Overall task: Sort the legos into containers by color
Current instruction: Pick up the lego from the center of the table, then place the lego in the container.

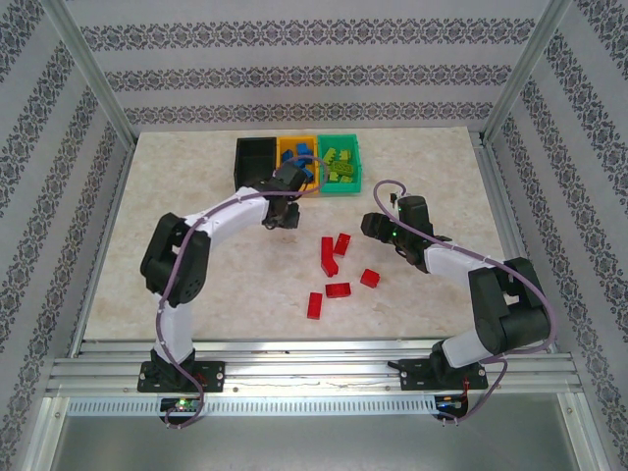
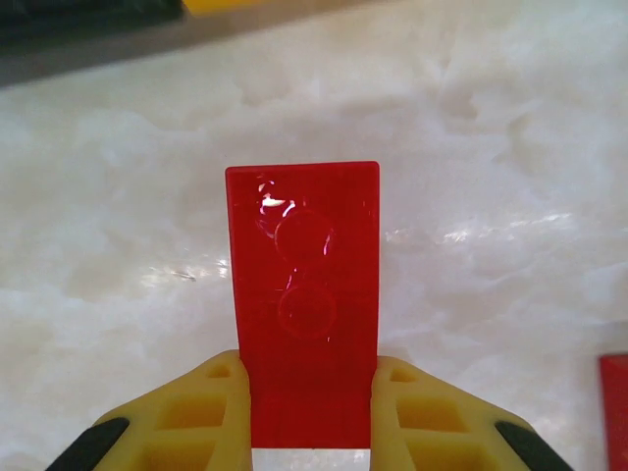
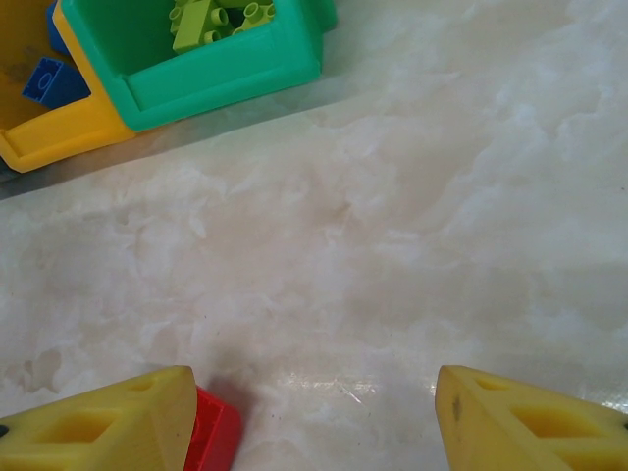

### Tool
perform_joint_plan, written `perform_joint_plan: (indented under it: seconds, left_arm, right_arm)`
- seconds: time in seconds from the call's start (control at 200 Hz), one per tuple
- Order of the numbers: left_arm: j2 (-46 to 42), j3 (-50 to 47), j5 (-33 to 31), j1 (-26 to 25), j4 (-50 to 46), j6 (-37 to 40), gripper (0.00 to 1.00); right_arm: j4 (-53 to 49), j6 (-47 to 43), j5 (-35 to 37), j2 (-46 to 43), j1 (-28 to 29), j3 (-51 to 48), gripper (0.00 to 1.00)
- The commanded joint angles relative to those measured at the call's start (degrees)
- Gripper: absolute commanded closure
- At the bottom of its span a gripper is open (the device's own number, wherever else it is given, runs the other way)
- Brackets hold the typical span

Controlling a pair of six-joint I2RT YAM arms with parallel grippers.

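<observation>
Left tool (image 2: 314,422) grips red lego (image 2: 304,285), brick jutting forward | black bin (image 1: 251,162) just ahead | advice: clear the rim fully, then open low | right tool (image 3: 314,417) wide, second red lego (image 3: 214,434) on the table, clear of the fingers

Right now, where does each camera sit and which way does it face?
Top external: above and behind the robot, looking down on the table; left arm and right arm show, loose red bricks between them.
Left wrist: on the left arm, looking down past the left gripper at its held red brick.
Right wrist: on the right arm, looking across the table; right gripper open at bottom.
Shared: top external and right wrist both show the teal bin and orange-yellow bin.
</observation>
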Motion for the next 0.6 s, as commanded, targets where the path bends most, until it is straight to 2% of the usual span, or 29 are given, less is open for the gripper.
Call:
perform_joint_plan:
  seconds: [0.0, 0.125, 0.305, 0.395, 0.475, 0.545, 0.595]
  left_arm:
    - [-1.8, 2.2, 1.0, 4.0, 1.6, 1.2, 0.81]
    - [0.3, 7.8, 2.4, 7.7, 0.4, 3.6, 0.81]
    - [7.7, 20.2, 3.2, 12.0, -4.6, 6.3, 0.8]
    - [11.6, 27.2, 3.2, 13.0, -7.8, 7.5, 0.61]
    - [14.4, 33.0, 3.3, 13.1, -11.7, 8.3, 0.4]
    - [14.4, 33.8, 3.7, 12.9, -12.7, 8.0, 0.33]
    - [12.9, 31.6, 4.2, 12.6, -11.5, 7.6, 0.32]
  right_arm:
    - [1.6, 0.7, -1.3, 0.6, 0.3, 0.5, 0.34]
    - [1.5, 0.6, -1.2, 0.5, 0.3, 0.5, 0.34]
    - [1.7, 0.4, -1.1, 0.4, 0.3, 0.5, 0.34]
    - [1.6, 0.4, -1.2, 0.5, 0.3, 0.6, 0.34]
    - [1.8, 0.4, -1.2, 0.6, 0.3, 0.6, 0.34]
    - [1.6, 0.4, -1.3, 0.8, 0.2, 0.8, 0.34]
    - [1.6, 0.4, -1.4, 0.8, 0.2, 0.8, 0.34]
